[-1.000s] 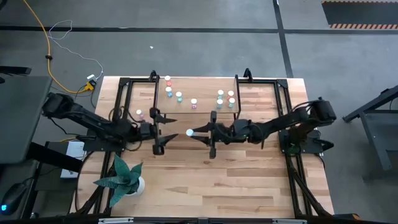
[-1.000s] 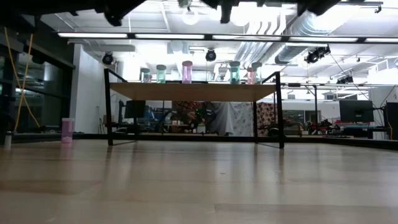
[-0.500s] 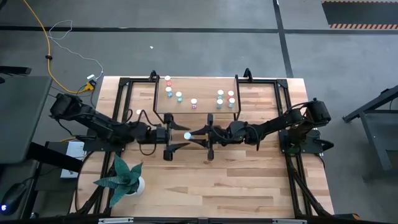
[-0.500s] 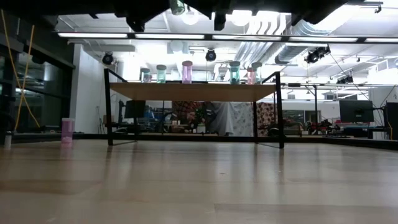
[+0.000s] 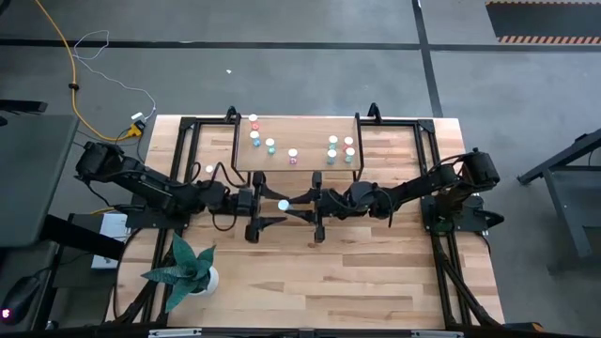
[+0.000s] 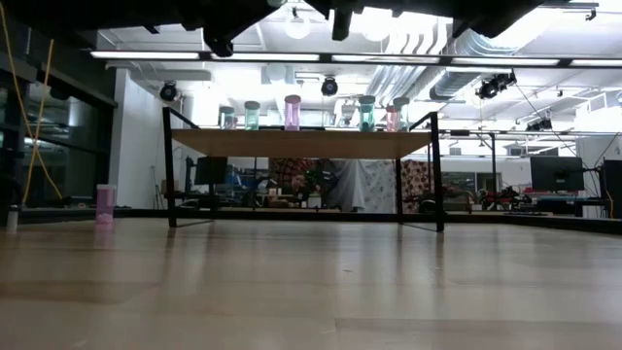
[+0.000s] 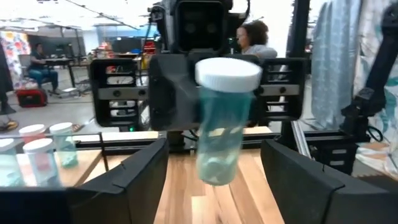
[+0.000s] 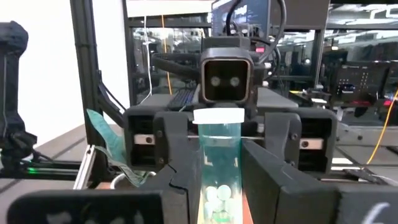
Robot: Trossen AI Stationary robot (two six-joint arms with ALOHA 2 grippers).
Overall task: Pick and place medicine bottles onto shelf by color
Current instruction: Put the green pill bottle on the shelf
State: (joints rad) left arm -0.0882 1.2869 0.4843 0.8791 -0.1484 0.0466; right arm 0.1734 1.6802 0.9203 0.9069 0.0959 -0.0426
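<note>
Two grippers meet above mid-table, just before the shelf (image 5: 293,144). We see our right gripper (image 5: 299,204) clenched on a teal medicine bottle (image 7: 224,118), while the left gripper (image 5: 268,201) stands spread wide around it.

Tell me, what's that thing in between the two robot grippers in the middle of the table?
A teal medicine bottle with a white cap. The right gripper holds it while the open left gripper faces it, seen in the high and wrist views.
</note>
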